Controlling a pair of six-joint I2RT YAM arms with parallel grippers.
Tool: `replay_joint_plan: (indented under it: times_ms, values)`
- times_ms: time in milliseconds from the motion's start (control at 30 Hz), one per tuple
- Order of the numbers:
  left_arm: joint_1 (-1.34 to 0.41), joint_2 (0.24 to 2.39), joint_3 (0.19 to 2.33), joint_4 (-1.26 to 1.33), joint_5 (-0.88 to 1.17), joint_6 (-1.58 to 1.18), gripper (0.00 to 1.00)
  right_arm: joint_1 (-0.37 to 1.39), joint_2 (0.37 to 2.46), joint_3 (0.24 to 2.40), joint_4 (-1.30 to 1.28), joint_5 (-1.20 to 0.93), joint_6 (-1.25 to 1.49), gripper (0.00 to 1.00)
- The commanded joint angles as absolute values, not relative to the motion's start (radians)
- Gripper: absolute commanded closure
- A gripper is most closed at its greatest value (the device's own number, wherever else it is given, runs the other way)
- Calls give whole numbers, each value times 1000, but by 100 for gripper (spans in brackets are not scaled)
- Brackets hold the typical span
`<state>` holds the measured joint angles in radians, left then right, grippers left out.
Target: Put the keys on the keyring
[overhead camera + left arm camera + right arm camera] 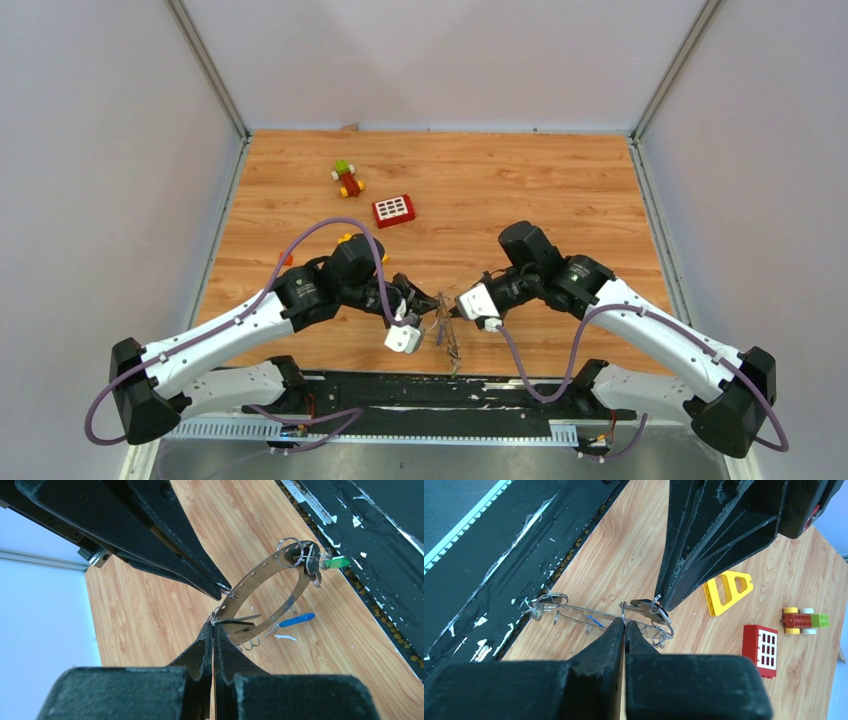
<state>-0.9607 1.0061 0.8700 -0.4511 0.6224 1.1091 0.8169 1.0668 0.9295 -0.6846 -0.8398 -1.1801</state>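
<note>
The keyring (pixel 260 575) is a flat grey metal band with holes, held in the air between both grippers just above the table's near edge; it also shows in the top view (pixel 448 338) and edge-on in the right wrist view (pixel 574 611). A green-headed key (pixel 340 561), a black-headed key (pixel 311 571) and a blue-headed key (pixel 297 620) hang from it on small wire rings. My left gripper (pixel 214 625) is shut on a small wire ring with a silver key at the band's rim. My right gripper (pixel 625 622) is shut on a small wire ring through the band's rim close by.
A yellow triangular block (pixel 726 591), a red window brick (pixel 764 650) and a small toy car (pixel 806 620) lie farther back on the wooden table. The black base strip (pixel 380 525) with flaked paint runs along the near edge, right under the hanging keys.
</note>
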Motion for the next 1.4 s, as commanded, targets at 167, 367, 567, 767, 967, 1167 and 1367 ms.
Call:
replay_joint_plan:
  times_ms: [167,367,567,767,967,1167,1367]
  values:
    - [-963,995,857,-422,686,1155,100,822,1074,963,-649,-913,-1168,100]
    - [-964,1002,858,-417,693,1155,100,823,1086,964,-647,-913,-1165,100]
    - [-970,1012,859,-421,700,1161,100,821,1085,968,-647,-911,-1158,100]
    - [-976,1024,861,-427,705,1169,100,822,1085,969,-646,-907,-1154,100]
    - [-977,1020,856,-434,713,1181,100,822,1088,970,-645,-901,-1150,100]
    - [-977,1013,850,-443,722,1189,100,822,1086,972,-640,-890,-1142,100]
    - [-977,1006,833,-431,716,1186,100,822,1088,972,-641,-890,-1139,100]
